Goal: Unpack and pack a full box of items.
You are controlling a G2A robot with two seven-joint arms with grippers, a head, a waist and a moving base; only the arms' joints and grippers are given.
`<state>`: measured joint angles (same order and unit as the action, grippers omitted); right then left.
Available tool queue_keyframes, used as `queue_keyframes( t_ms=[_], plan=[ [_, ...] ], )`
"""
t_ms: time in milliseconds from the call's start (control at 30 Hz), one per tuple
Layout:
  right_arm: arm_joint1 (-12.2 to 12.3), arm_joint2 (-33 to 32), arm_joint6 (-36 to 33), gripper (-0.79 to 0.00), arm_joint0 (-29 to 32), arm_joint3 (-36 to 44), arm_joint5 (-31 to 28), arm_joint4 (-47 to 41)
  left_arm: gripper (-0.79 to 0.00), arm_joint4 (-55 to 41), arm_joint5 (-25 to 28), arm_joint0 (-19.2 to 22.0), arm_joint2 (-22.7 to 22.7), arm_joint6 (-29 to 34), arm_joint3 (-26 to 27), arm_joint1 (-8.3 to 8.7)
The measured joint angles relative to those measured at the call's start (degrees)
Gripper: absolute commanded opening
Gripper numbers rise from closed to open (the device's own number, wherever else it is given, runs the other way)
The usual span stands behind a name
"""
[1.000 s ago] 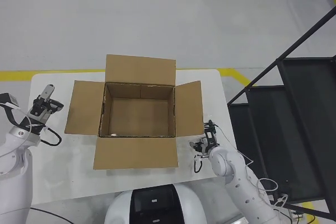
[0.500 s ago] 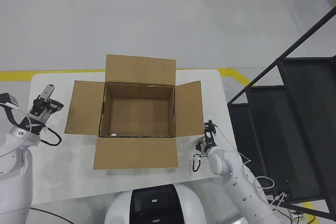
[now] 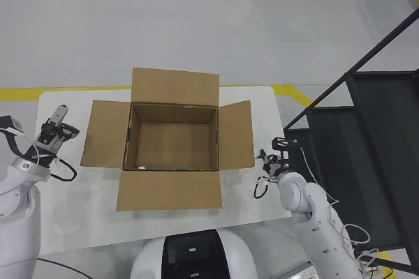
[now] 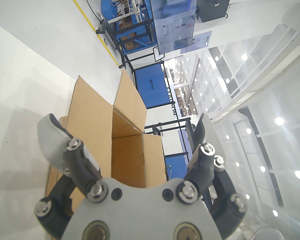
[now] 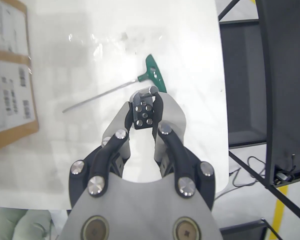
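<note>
An open cardboard box (image 3: 174, 143) stands mid-table with all its flaps folded out, and its inside looks bare. Right of the box, near the table's right edge, my right gripper (image 5: 143, 101) is shut on a small black metal block (image 5: 143, 116) drilled with several holes. In the top view this right gripper (image 3: 274, 153) is just off the box's right flap. A green T-handle hex key (image 5: 153, 74) lies on the table just beyond the block. My left gripper (image 4: 126, 131) is open and holds nothing. It faces the box (image 4: 126, 141) from the left, and in the top view the left gripper (image 3: 57, 125) is beside the left flap.
The white table (image 3: 84, 209) has bare room in front of the box and along its left side. A dark metal shelf rack (image 3: 363, 132) stands close to the table's right edge (image 5: 218, 76). The box's right flap (image 5: 10, 76) carries labels.
My right gripper has moved from near the box's front right corner to the right and farther back, toward the table's right edge, and has closed on the block. The left arm is unchanged.
</note>
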<state>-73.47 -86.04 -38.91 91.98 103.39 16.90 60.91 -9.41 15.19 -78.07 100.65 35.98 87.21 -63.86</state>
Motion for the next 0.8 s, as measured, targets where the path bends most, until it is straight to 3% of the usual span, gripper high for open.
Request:
queue_keyframes(
  t_ms=[200,467,633,800],
  plan=[
    [-0.4,-4.4,2.3,-0.785,0.9,3.7,-2.2,-15.5,0.000,0.0,0.0,0.0,0.0,0.0,0.0,0.00],
    [-0.3,-7.8,9.5,-0.785,0.7,10.0,-2.4,-17.5,0.000,0.0,0.0,0.0,0.0,0.0,0.0,0.00],
    [-0.8,-5.0,12.4,-0.785,-1.8,14.1,-7.3,-25.6,0.000,0.0,0.0,0.0,0.0,0.0,0.0,0.00],
    [-1.2,3.7,7.9,-0.785,-6.7,11.9,-12.6,-30.0,0.000,0.0,0.0,0.0,0.0,0.0,0.0,0.00]
  ],
)
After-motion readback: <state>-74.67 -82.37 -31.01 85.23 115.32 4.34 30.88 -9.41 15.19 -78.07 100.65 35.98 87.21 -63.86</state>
